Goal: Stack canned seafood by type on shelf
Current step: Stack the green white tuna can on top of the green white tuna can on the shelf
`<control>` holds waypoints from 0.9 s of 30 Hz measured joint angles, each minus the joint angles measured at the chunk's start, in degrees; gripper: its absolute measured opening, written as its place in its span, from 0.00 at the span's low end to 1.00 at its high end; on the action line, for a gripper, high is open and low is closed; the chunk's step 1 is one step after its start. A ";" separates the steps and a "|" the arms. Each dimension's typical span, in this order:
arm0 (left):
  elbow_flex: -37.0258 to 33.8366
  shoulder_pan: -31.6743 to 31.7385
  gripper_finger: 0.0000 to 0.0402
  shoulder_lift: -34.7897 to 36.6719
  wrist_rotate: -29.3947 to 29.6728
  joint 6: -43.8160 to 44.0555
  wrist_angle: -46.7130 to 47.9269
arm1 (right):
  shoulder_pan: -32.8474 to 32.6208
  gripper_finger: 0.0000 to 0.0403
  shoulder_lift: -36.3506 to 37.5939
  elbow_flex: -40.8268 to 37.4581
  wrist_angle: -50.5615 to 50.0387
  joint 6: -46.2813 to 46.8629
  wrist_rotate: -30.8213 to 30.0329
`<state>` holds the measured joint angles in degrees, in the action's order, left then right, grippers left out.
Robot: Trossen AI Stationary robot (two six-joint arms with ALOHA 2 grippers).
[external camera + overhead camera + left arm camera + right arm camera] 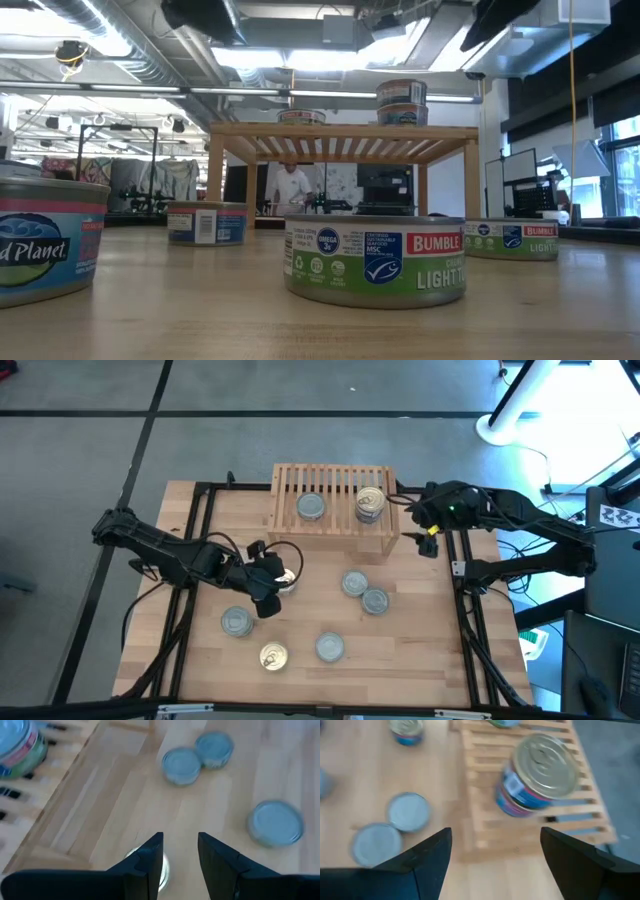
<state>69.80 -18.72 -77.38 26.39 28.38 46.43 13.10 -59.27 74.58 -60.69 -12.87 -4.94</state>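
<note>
left gripper (268, 582) fingers parted; right gripper (495, 852) fingers wide.

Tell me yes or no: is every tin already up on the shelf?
No. In the high view only the gold-topped stack and one silver tin sit on the shelf; several tins lie on the table.

Readable text was only in the low view. The nearest tin (375, 258), in front of the shelf (343, 136), carried "BUMBLE" on a red patch, "LIGHT T" cut off by the tin's curve, plus round "OMEGA 3" and "MSC" badges. The tin (511, 240) to the right of it showed a red brand patch and "LIGHT", partly legible. The big tin (45, 238) at the left edge read "d Planet", cropped. Other labels were too small to read.
</note>
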 joint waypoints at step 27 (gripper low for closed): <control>0.00 -5.06 0.29 -14.62 -12.13 -13.81 -26.04 | -26.96 0.75 -1.06 -18.03 23.09 17.71 3.21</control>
<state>69.80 -23.78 -92.00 14.27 14.57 20.39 -13.85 -60.32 56.55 -37.59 4.84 -1.73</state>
